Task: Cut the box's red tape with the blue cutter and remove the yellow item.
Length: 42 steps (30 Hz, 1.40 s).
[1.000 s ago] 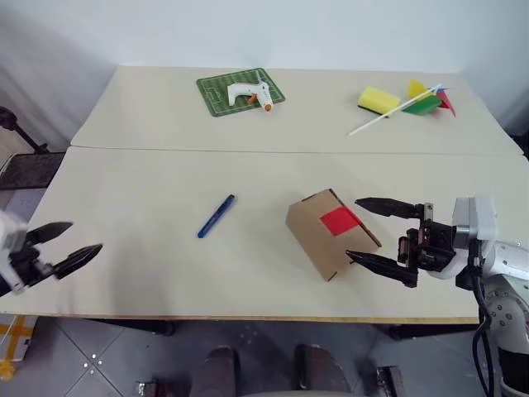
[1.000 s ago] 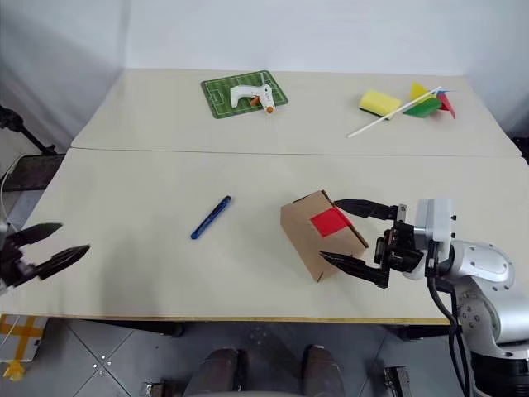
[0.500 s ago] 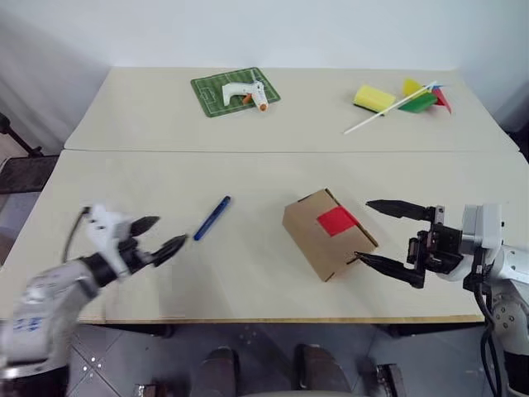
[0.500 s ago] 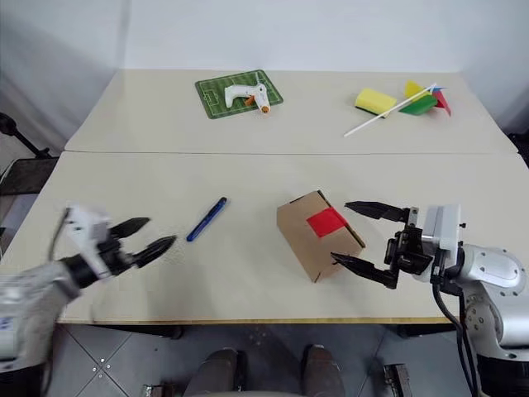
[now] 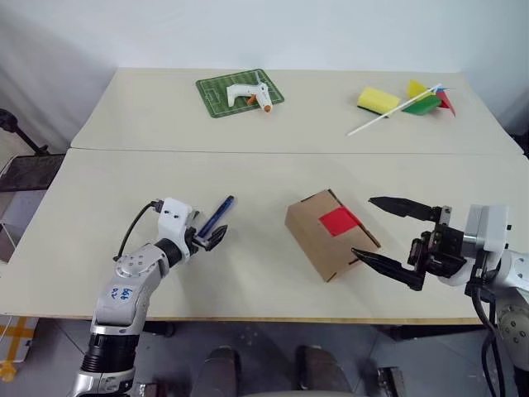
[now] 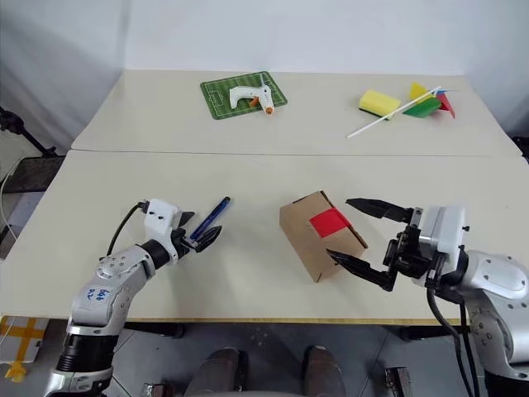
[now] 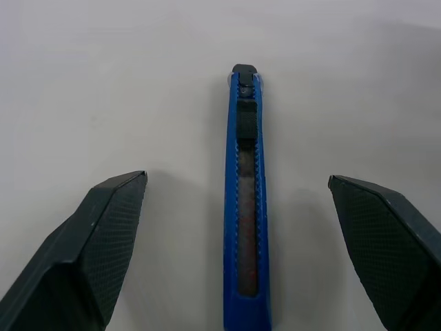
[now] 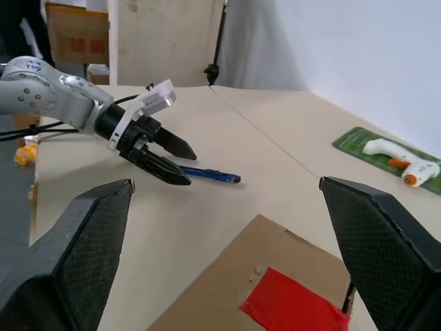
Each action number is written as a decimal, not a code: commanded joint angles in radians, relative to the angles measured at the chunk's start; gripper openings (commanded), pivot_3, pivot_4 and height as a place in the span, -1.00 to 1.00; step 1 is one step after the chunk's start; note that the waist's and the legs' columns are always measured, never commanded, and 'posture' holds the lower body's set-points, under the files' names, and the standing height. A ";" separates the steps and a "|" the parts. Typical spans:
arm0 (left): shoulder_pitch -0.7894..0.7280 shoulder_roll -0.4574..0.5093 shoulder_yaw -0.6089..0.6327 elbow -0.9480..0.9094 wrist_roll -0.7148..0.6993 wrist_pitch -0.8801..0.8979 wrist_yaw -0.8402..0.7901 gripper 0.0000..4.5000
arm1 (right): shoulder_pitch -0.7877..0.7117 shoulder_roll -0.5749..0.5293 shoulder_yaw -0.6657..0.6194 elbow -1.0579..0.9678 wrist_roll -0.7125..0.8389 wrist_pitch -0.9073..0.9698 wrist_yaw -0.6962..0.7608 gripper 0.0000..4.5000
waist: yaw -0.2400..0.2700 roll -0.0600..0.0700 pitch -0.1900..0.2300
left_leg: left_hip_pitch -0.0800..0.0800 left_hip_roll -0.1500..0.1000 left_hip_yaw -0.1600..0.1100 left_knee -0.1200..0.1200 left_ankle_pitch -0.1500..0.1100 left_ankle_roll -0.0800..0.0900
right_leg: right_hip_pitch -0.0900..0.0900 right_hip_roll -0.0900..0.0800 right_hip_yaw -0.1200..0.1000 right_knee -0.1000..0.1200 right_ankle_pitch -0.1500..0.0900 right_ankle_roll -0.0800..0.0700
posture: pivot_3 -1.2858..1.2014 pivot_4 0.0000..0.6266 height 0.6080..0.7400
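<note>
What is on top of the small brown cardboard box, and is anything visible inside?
A red square tape patch sits on the closed brown cardboard box. Its contents are hidden.

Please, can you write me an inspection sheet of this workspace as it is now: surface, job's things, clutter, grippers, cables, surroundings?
Surface: two beige tables pushed together, seam across.
Job's things: cardboard box closed, red tape uncut on top; blue cutter flat on the table; yellow item nothing seen.
Clutter: white glue gun on a green mat; yellow sponge; pinwheel.
Grippers: left gripper open, fingers either side of the cutter, not closed on it; right gripper open beside the box.
Cables: black cable at the left wrist.
Surroundings: white wall, grey tiled floor.
</note>
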<state>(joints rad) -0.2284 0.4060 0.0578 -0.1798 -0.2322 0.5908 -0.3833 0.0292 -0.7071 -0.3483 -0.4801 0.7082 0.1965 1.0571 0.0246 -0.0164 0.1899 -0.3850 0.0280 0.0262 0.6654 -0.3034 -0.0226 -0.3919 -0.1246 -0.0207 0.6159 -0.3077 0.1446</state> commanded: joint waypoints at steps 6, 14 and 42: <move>0.041 0.033 -0.067 0.035 0.024 0.056 -0.038 -0.07 | 0.086 -0.002 -0.089 -0.015 0.031 -0.051 0.052 1.00 | 0.002 0.005 -0.003 | 0.001 0.000 0.001 0.000 0.000 0.000 | 0.001 0.000 0.001 -0.001 0.000 0.000 | 0.03 -0.52 1.00; 0.026 0.167 -0.074 0.053 -0.035 -0.245 -0.388 -0.59 | 0.174 -0.025 -0.128 -0.012 0.036 -0.061 0.089 1.00 | -0.001 0.006 -0.004 | 0.002 0.000 0.001 -0.001 -0.001 0.001 | 0.002 0.000 0.001 -0.002 0.000 0.000 | 0.03 -0.52 1.00; -0.042 0.180 -0.290 -0.156 0.064 -0.348 -0.651 0.03 | 0.388 -0.174 0.067 -0.363 0.151 0.272 -0.010 -1.00 | -0.002 0.004 -0.003 | -0.001 0.004 0.001 0.001 -0.002 0.004 | 0.000 0.007 0.005 -0.005 0.001 0.000 | 0.03 -0.52 1.00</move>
<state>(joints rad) -0.2894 0.5713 -0.2823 -0.2998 -0.1326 0.2845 -1.0285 0.4116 -0.8964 -0.2571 -0.8376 0.8313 0.5064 1.0187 0.0229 -0.0121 0.1869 -0.3857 0.0322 0.0271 0.6663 -0.3054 -0.0191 -0.3918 -0.1172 -0.0151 0.6111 -0.3072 0.1442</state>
